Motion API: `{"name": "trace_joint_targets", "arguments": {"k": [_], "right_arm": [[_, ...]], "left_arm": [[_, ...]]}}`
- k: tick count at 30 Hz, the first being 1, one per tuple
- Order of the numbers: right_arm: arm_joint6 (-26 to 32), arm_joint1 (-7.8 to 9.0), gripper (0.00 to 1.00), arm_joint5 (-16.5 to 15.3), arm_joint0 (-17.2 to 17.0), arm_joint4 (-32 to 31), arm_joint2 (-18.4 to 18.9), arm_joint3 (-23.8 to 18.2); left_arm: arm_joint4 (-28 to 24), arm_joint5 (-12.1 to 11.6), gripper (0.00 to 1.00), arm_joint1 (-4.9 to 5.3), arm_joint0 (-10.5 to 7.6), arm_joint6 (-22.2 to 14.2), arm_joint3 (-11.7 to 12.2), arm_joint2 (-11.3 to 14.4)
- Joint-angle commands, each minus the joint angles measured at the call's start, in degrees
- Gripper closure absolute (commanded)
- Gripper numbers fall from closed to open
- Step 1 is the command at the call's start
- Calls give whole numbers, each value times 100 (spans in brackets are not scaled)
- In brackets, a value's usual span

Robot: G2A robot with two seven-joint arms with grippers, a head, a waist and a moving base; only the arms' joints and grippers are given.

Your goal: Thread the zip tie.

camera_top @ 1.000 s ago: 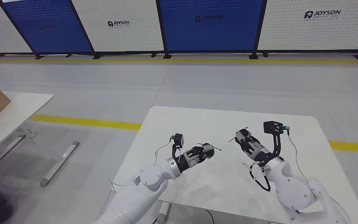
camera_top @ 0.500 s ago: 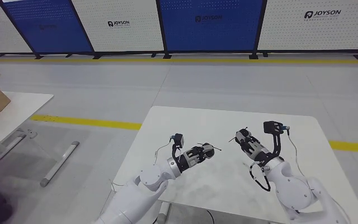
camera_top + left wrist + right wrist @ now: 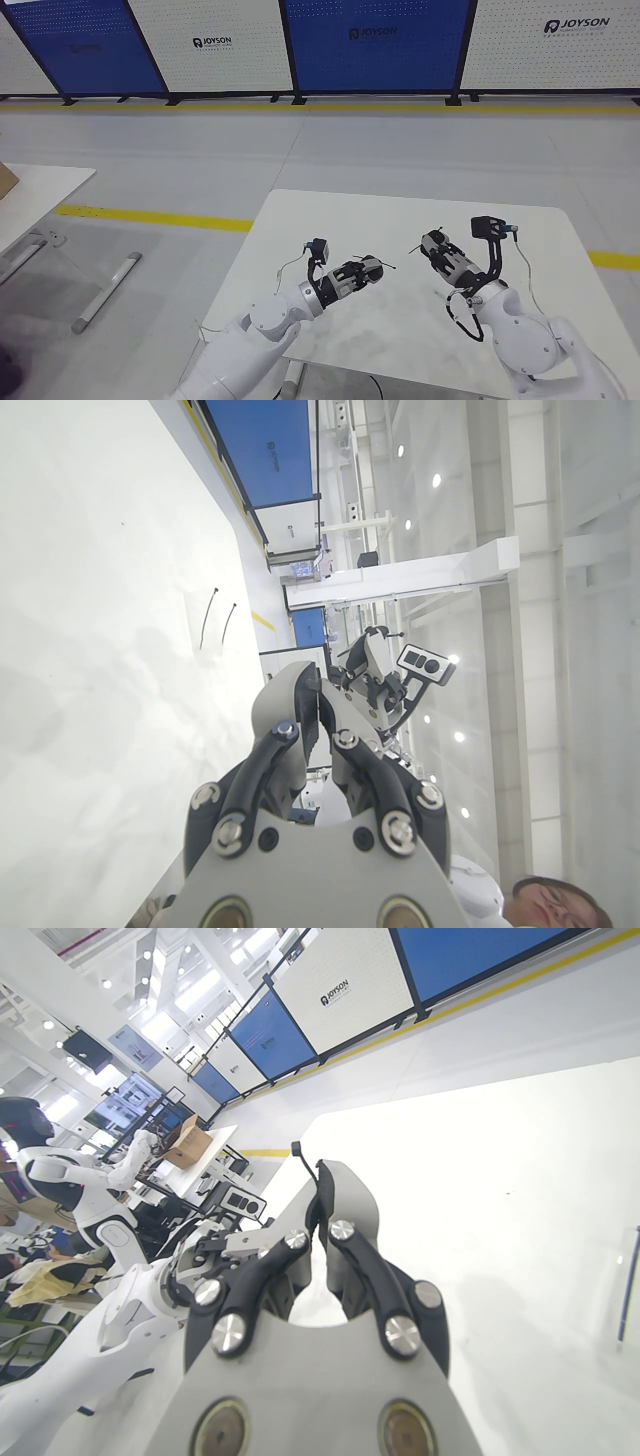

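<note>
Right wrist view, right tool (image 3: 320,1180) pinches zip tie (image 3: 304,1159), head past tips, left tool (image 3: 313,692) pressed together

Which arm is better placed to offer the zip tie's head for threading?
Right, probably. The right gripper is shut on the zip tie, its head sticking out past the fingertips, facing the left gripper close by.

A black zip tie (image 3: 303,1159) is pinched between the fingertips of the right hand (image 3: 320,1175), with its small square head poking out just past them and the strap slightly kinked. A thin black strap (image 3: 386,265) juts from the closed left hand (image 3: 370,268) toward the right one. Two spare ties (image 3: 207,618) lie flat, side by side, on the tabletop (image 3: 100,550) well beyond the left hand
</note>
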Motion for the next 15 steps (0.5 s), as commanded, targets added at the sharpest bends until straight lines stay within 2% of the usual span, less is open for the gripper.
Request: {"name": "trace_joint_targets", "arguments": {"k": [1,11,15], "right_arm": [[0,0,100,0,0,0,0,0],[0,0,100,0,0,0,0,0],[-427,-35,100,-34,-152,125,18,-4]], "left_arm": [[0,0,100,0,0,0,0,0],[0,0,100,0,0,0,0,0],[0,0,100,0,0,0,0,0]]}}
